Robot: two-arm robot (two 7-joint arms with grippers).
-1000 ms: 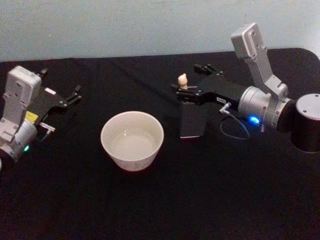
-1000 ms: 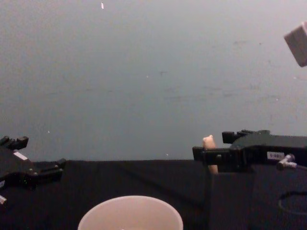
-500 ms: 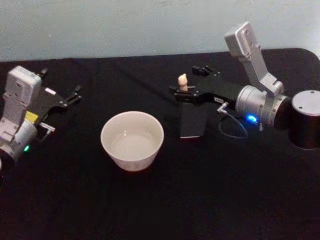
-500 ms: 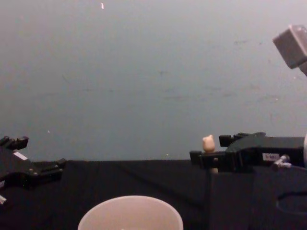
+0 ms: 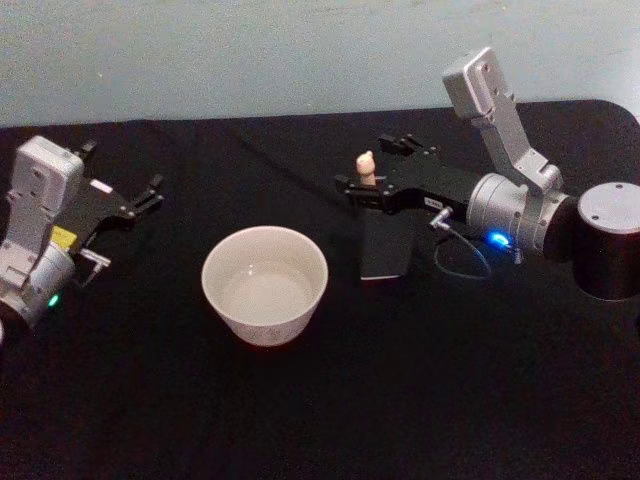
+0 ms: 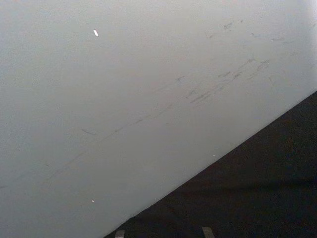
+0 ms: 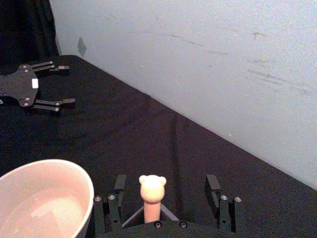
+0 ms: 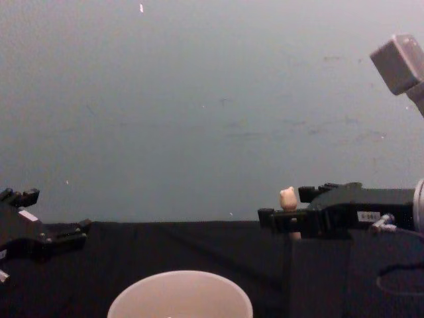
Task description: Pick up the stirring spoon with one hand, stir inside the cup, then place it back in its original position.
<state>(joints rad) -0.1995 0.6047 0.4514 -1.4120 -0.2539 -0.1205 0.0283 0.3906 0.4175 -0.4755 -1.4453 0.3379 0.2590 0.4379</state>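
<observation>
The stirring spoon stands upright in the dark square holder, with its beige animal-head knob poking out above. My right gripper is open, and its two fingers flank the handle without touching it. Seen from the chest, the knob rises just above that gripper. The wide cream cup sits on the black table to the left of the holder. My left gripper rests open at the table's far left, well away from the cup.
A black cloth covers the table, and a pale wall stands right behind it. A thin cable loops from my right wrist near the holder. The right arm's dark cylindrical base stands at the right edge.
My right gripper has slid a little farther left, so its fingers now reach further past the spoon handle. The spoon, the cup and my left arm have not moved.
</observation>
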